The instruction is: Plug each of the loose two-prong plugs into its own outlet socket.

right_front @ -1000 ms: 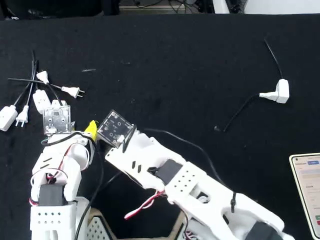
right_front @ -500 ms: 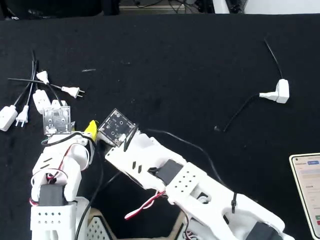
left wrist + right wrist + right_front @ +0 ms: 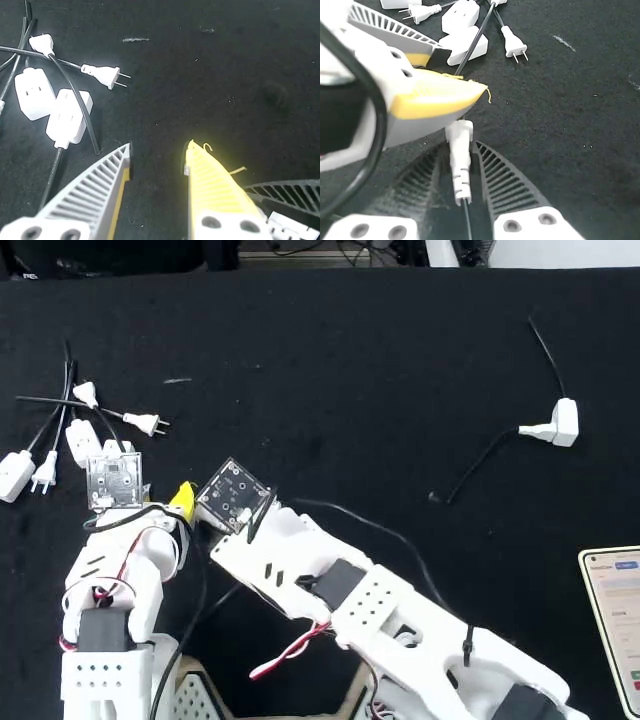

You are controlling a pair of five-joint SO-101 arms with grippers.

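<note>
Black worktop (image 3: 350, 370): right end effector (image 3: 461, 147) pinches a white plug (image 3: 460, 162) by its body, close beside the left end effector (image 3: 159, 145), which sits spread. A socket (image 3: 67, 117) lies just beyond the left's grey fingertip (image 3: 122, 152); squaring prongs to slots before pushing seems wise.
</note>
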